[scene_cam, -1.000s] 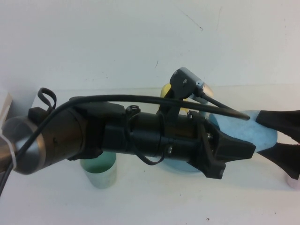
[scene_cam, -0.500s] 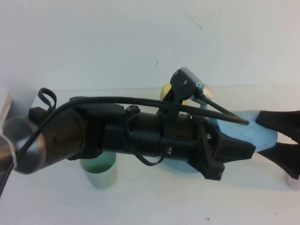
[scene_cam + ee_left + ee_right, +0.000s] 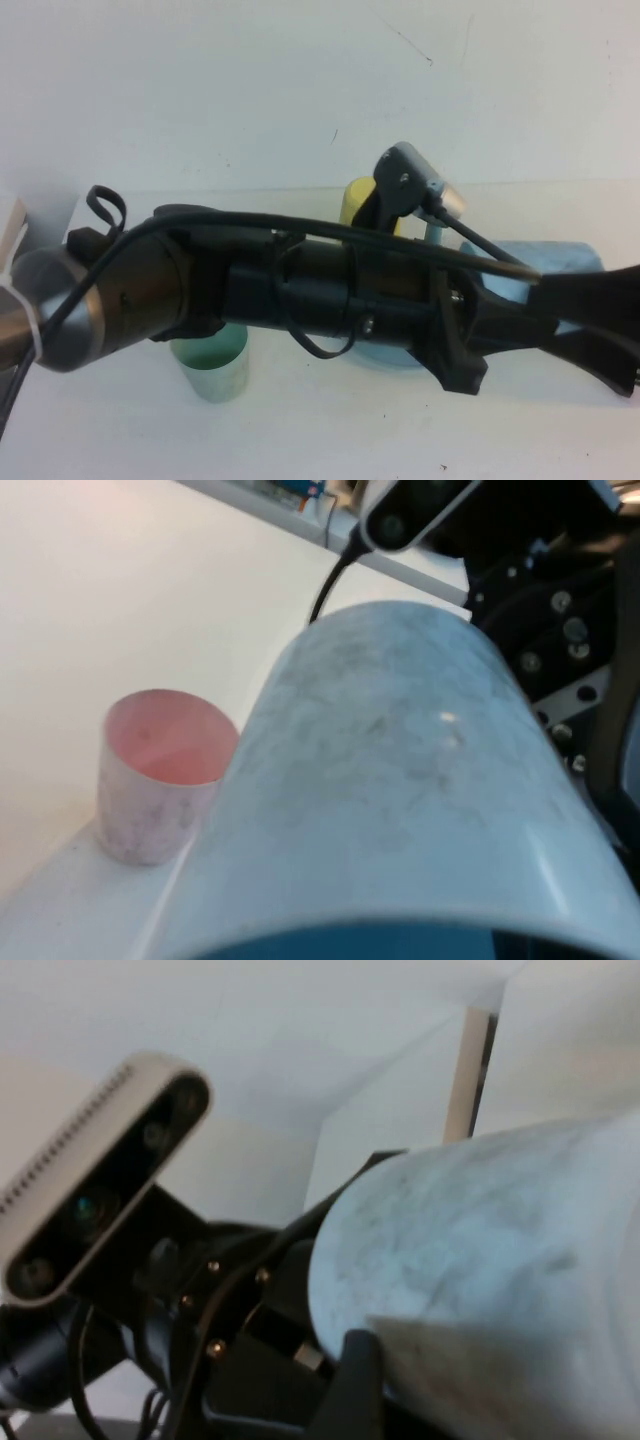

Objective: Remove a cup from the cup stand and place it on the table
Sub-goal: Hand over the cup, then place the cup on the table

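The light blue cup [image 3: 540, 262] is held on its side above the tabletop [image 3: 300, 420], grasped by the fingers of the left gripper [image 3: 510, 315], beside the cup stand [image 3: 385, 352].

The cup [image 3: 545, 258] is pale blue, its outside faintly speckled grey, with a brighter blue inside showing in the left wrist view. At about 9 o'clock from it stands a translucent pale green cup [image 3: 212, 366]; a yellow cup [image 3: 360, 203] shows at 11 o'clock, and a pink cup [image 3: 157, 773] has grey mottling. The left gripper [image 3: 520, 320] and right gripper [image 3: 600, 320] are black against the white table [image 3: 200, 90].
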Tool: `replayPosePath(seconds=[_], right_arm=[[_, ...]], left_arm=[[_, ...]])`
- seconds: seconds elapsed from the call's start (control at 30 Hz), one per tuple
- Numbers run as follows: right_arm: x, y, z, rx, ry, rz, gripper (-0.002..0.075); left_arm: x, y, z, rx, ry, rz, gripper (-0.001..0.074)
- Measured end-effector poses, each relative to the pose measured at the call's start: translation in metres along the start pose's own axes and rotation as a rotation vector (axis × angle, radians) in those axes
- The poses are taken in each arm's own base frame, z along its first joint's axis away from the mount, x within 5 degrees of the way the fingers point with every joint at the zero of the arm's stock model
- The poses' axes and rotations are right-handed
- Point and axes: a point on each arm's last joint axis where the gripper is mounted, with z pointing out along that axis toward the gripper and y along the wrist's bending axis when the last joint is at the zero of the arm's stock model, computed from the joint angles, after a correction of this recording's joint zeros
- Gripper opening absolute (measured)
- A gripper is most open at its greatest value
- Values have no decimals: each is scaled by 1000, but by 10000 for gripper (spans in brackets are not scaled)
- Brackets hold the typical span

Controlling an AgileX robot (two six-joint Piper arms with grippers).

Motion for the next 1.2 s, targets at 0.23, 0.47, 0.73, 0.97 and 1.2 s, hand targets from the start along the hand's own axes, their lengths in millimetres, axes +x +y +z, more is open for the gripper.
replayPosePath(seconds=[0.23, 0.47, 0.73, 0.97, 1.2], right_arm=[[4, 2, 1, -26, 41, -70, 690], [3, 0, -2, -8, 42, -128, 692], [-13, -8, -22, 35, -78, -146, 692], [-16, -12, -24, 77, -102, -209, 692], [-18, -15, -24, 110, -114, -222, 692]], left_arm=[[0, 3, -7, 33, 15, -11, 27], [4, 20, -36, 4, 109, -99, 27], [6, 11, -77, -271, 375, -49, 25], [29, -1, -84, -552, 814, -62, 24], [44, -9, -50, -601, 1077, 37, 21]])
